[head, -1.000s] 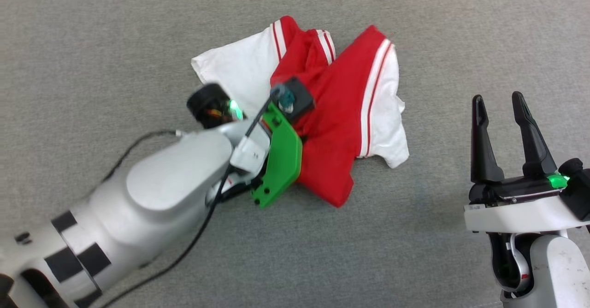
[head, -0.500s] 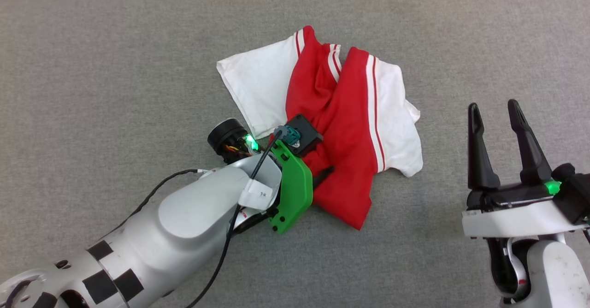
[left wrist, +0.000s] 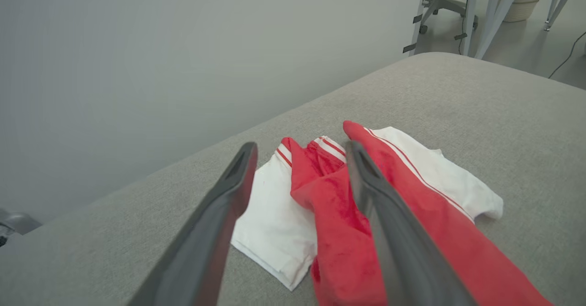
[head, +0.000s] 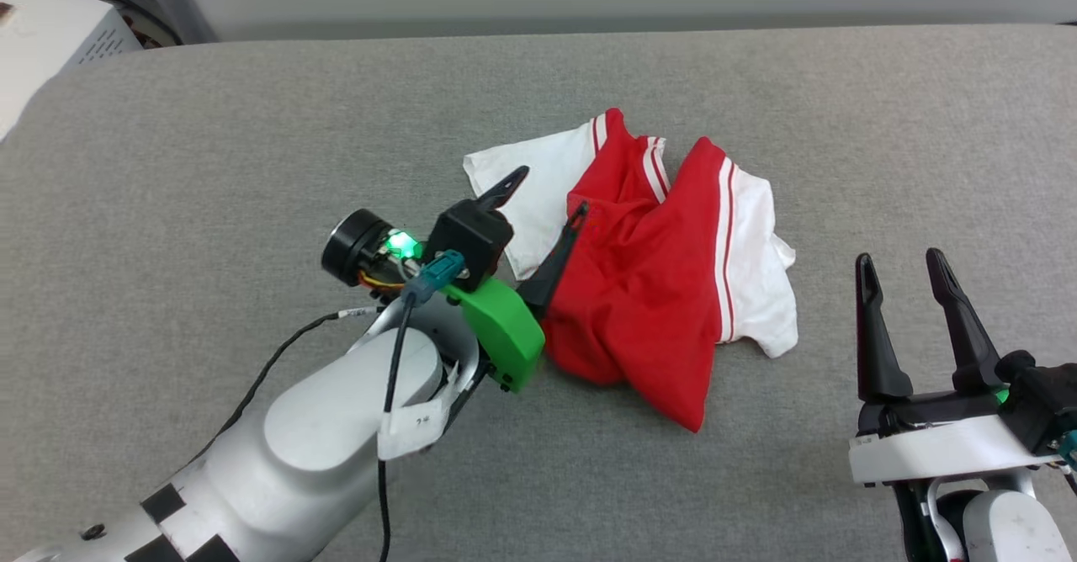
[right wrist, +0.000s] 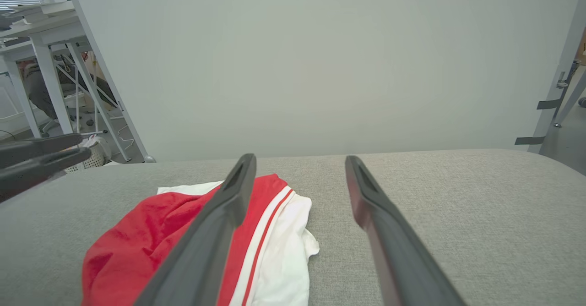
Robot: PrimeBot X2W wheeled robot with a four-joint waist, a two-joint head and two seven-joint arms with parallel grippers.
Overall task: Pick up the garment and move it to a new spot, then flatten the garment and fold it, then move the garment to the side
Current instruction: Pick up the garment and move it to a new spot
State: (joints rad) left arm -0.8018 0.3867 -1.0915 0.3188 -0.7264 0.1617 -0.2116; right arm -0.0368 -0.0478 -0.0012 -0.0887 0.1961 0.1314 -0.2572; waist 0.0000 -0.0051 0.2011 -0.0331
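Observation:
The garment (head: pixel 656 293) lies crumpled on the grey padded surface, a red body with two white sleeves edged in red-white stripes. My left gripper (head: pixel 549 193) is open at its left edge, one finger over a white sleeve, the other over the red cloth, nothing between them. In the left wrist view the garment (left wrist: pixel 329 196) lies below the spread left gripper (left wrist: pixel 301 148). My right gripper (head: pixel 899 259) stands open and empty right of the garment, apart from it. The right wrist view has the right gripper (right wrist: pixel 300 158) open, with the garment (right wrist: pixel 132 237) at lower left.
The grey surface (head: pixel 210 167) ends at a far edge against a pale wall. A white box with cables (head: pixel 50 32) sits off the far left corner. A chair and table legs (left wrist: pixel 439 3) stand past the surface's end; white desks (right wrist: pixel 46 35) stand beyond its other end.
My left gripper went from shut on the red cloth to open, let the garment go and rose off it. The head camera tilted, shifting the picture. The right gripper stayed open.

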